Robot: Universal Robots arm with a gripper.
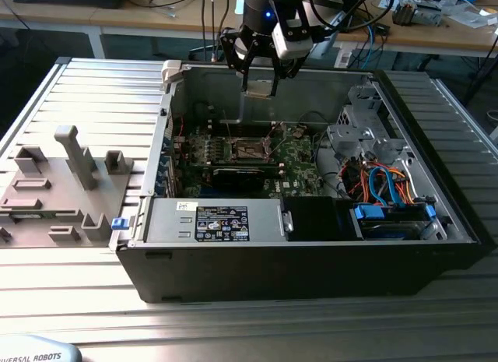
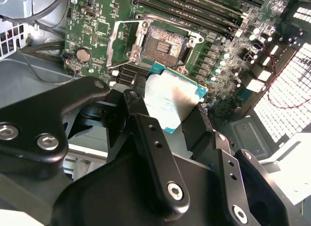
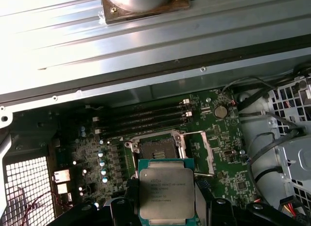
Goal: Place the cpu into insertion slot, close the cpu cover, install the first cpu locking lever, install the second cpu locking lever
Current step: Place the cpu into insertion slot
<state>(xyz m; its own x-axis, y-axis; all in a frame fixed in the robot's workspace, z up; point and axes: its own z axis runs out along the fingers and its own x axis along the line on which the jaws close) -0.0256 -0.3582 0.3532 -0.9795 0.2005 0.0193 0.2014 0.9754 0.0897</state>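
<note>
Inside the open computer case [image 1: 233, 261], the gripper [image 1: 261, 86] clamps the cpu [image 3: 166, 192] level, well above the empty insertion slot [image 3: 156, 149].

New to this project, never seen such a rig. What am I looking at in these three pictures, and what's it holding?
One robot arm works over an open computer case on a ribbed metal table. The exterior view comes from a camera off the arm; a grey fixture tray lies at the exterior view's left. Both wrist views come from cameras riding on the arm, looking into the case at the green motherboard. The jaws are shut on the cpu, a flat square silver chip, above the board. The insertion slot, the dark square socket, is empty.
</note>
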